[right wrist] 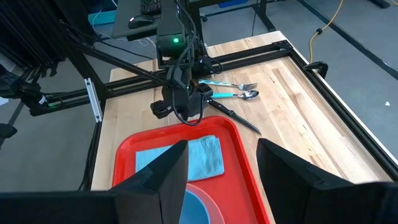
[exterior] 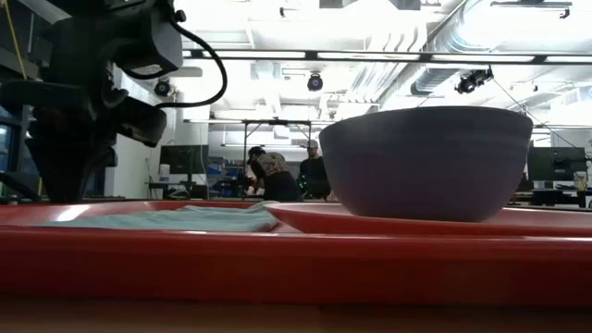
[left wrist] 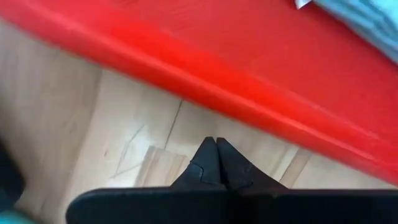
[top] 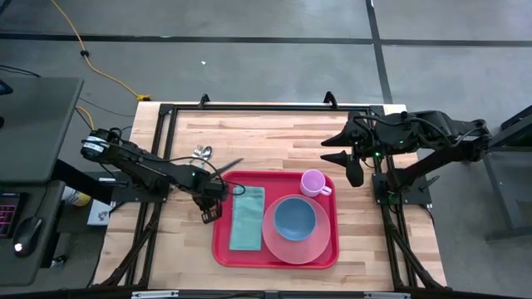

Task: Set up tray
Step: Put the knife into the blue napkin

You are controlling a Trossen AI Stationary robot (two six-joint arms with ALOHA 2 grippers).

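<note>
Meanwhile: Loaded Tray, Cutlery Left Outside

Just beyond the tray's far-left corner, a fork [right wrist: 239,85], spoon [right wrist: 235,95] and dark knife [right wrist: 235,117] lie on the bare worktop [top: 274,133]. Inside the red tray [top: 331,249], set toward the worktop's near edge, sit a folded teal cloth [top: 247,218], a pink plate [top: 320,243] carrying a blue bowl [top: 294,218], and a pink cup [top: 313,182]. Rim raised, corners rounded. Left pincer [top: 206,216], closed and empty, hovers beside the tray's left rim; right pincer [top: 345,159] hangs open above the far-right corner.

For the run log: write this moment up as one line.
tray: napkin, plate, bowl, cup on it | cutlery: on table beside tray | left tool: shut, at tray's edge | right tool: open, raised
</note>
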